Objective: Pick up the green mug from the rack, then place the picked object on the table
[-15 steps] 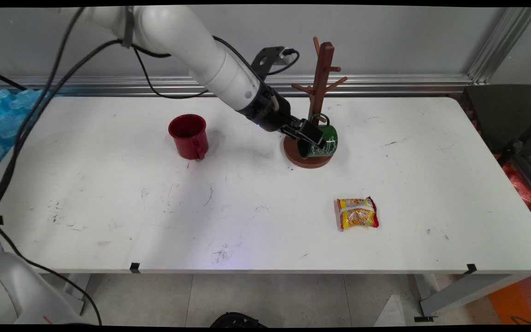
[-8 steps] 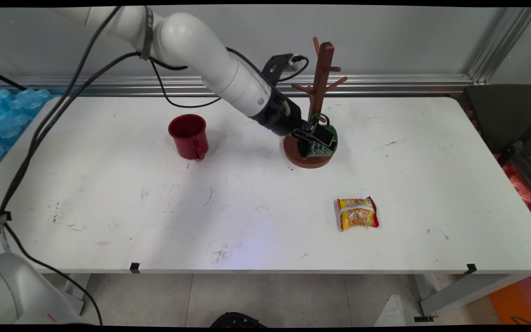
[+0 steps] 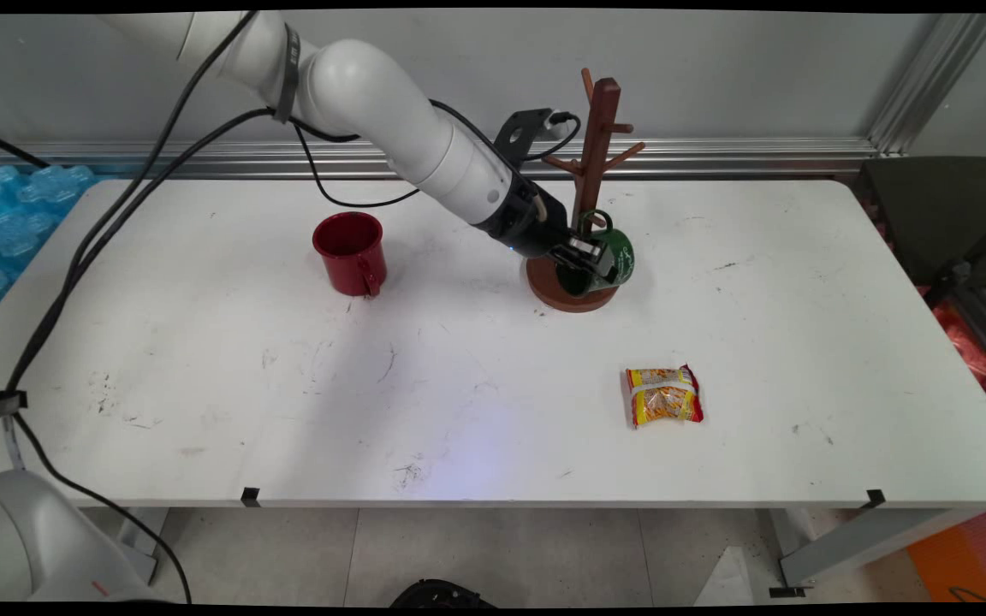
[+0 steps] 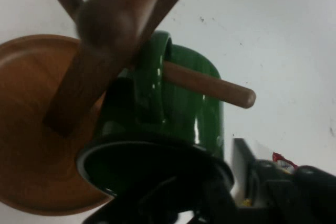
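Claw [image 3: 585, 257] reaches down rightward from upper left, clenched on green mug [image 3: 611, 258] whose handle hangs on wooden mug tree's [image 3: 594, 145] peg.

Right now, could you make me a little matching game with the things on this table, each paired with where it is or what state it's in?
Things:
1. green mug
2. red mug
3. snack packet
4. mug tree

Places or states:
A. lying flat near the table's front
B. standing alone, left of the arm
C. tilted, handle over a peg, at the gripper
D. upright on a round wooden base

Pairs: 1-C, 2-B, 3-A, 4-D
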`<state>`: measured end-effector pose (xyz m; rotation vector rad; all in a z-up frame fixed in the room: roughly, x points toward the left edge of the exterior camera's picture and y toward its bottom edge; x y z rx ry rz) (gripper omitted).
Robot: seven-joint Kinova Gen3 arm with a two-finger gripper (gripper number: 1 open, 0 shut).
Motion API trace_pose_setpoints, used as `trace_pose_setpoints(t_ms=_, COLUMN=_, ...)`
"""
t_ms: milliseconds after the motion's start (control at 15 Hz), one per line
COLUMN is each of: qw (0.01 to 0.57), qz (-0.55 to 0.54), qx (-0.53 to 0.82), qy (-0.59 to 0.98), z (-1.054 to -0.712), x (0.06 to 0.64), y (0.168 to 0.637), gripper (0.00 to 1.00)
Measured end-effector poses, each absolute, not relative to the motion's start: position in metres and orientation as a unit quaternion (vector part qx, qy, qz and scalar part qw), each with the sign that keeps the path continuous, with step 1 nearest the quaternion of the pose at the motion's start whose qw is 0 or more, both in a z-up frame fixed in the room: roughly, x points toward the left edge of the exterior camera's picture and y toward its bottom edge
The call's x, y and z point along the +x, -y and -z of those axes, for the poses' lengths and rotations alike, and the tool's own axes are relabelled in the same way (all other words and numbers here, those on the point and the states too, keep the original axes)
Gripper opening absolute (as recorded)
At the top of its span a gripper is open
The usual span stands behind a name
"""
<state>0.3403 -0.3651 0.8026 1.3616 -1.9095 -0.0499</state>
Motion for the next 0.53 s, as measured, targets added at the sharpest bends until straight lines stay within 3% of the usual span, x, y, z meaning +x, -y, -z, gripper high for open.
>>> trace_pose_setpoints(t_ms=533, qw=0.394, qz=0.022, qx=0.529, qy=0.751, z=-0.8051, x=0.3376, y=0.3631, gripper=0.00)
